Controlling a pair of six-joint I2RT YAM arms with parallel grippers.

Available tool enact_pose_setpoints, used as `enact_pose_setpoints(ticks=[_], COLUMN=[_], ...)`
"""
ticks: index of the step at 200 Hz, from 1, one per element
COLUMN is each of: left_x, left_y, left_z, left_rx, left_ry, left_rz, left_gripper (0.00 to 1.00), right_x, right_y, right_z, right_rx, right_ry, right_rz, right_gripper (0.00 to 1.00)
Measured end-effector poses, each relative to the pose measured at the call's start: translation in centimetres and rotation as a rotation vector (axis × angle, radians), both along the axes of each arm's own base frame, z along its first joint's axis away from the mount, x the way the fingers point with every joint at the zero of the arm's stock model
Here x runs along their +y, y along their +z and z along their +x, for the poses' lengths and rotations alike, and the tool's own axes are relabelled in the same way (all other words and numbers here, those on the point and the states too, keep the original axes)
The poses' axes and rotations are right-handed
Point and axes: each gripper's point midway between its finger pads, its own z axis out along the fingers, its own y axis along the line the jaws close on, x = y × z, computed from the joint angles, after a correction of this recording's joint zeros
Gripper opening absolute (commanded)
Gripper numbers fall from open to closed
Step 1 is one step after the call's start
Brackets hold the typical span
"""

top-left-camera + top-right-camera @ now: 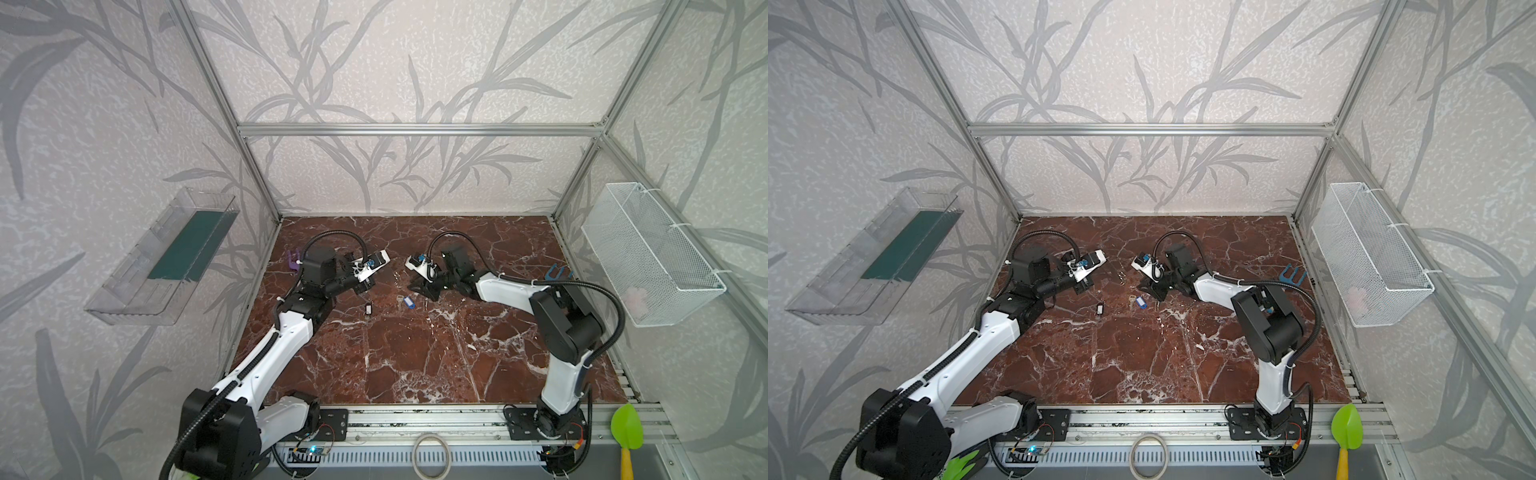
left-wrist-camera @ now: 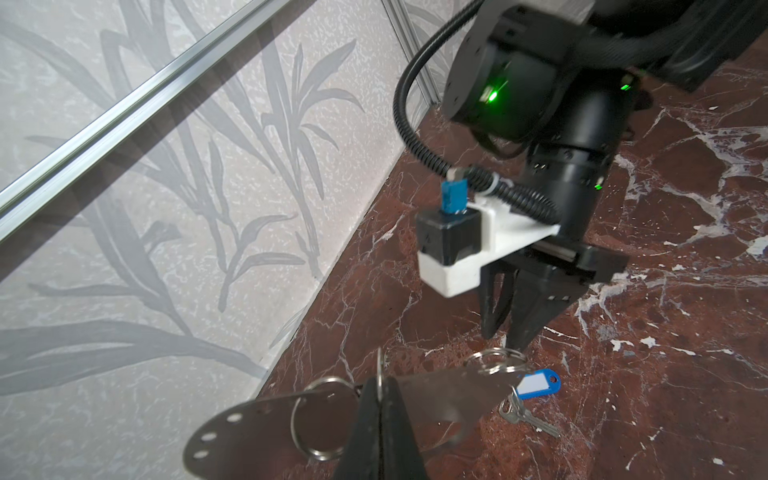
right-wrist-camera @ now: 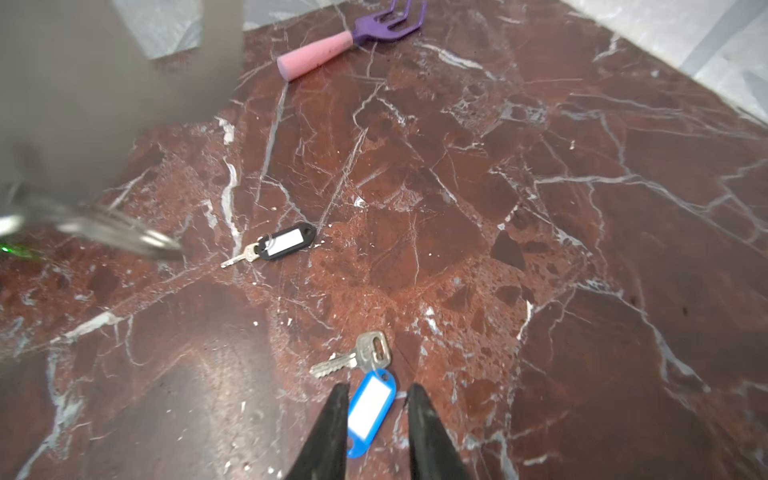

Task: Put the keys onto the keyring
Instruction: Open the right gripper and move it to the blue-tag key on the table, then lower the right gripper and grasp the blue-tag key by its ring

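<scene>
The keyring (image 2: 449,390) is a flat grey metal plate with small holes and split rings, held in the air by my left gripper (image 2: 379,388), whose jaws are shut on its edge. The same plate shows blurred in the right wrist view (image 3: 104,83). Two keys lie on the marble. The blue-tagged key (image 3: 370,409) (image 1: 409,301) lies between the jaws of my right gripper (image 3: 379,390) (image 1: 415,289), which stands open just above it, one finger on each side of the tag. The black-tagged key (image 3: 284,243) (image 1: 368,308) lies alone to the left.
A purple rake with a pink handle (image 3: 353,37) lies at the back left of the marble, and a blue rake (image 1: 557,272) lies at the right. A white mesh basket (image 1: 652,253) hangs on the right wall and a clear tray (image 1: 166,257) on the left. A pale ring (image 1: 431,455) and a green shovel (image 1: 626,428) sit on the front rail.
</scene>
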Motion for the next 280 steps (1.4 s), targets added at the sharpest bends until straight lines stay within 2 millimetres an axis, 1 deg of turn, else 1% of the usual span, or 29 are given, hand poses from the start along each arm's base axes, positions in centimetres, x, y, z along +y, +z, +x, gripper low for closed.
enact_pose_setpoints(ticks=[23, 70, 118, 143, 180, 204, 227, 246, 260, 280], left_x=[0.3, 1.0, 1.6, 2.1, 3.2, 4.5, 5.5, 5.9, 6.0, 6.0], left_y=[0.3, 1.1, 1.5, 2.2, 3.3, 3.1, 2.8, 2.5, 2.4, 2.3], left_z=[0.1, 0.1, 0.1, -0.2, -0.7, -1.1, -1.2, -1.3, -1.3, -1.3], left_rx=[-0.013, -0.039, -0.056, -0.081, -0.116, -0.112, -0.106, -0.099, -0.097, -0.094], left_ry=[0.005, 0.021, 0.051, 0.071, 0.104, 0.142, 0.172, 0.182, 0.185, 0.181], left_rz=[0.001, -0.002, 0.004, 0.005, 0.008, 0.013, 0.016, 0.018, 0.018, 0.017], left_gripper=[0.00, 0.00, 0.00, 0.00, 0.00, 0.00, 0.00, 0.00, 0.00, 0.00], right_x=[0.3, 0.2, 1.0, 1.0, 0.4, 0.0, -0.2, -0.3, -0.1, 0.5], right_y=[-1.2, -2.0, -3.0, -2.7, -2.5, -3.4, -5.0, -6.3, -6.7, -6.6], right_z=[0.5, 0.2, 0.3, 0.2, 0.1, -0.5, -1.1, -1.4, -1.5, -1.0], right_rx=[-0.015, -0.076, -0.091, -0.126, -0.182, -0.177, -0.146, -0.122, -0.112, -0.119], right_ry=[0.058, 0.175, 0.279, 0.314, 0.385, 0.421, 0.451, 0.465, 0.474, 0.477], right_rz=[-0.070, -0.134, -0.181, -0.228, -0.330, -0.369, -0.394, -0.413, -0.422, -0.420], right_gripper=[0.27, 0.27, 0.27, 0.27, 0.28, 0.28, 0.28, 0.28, 0.28, 0.27])
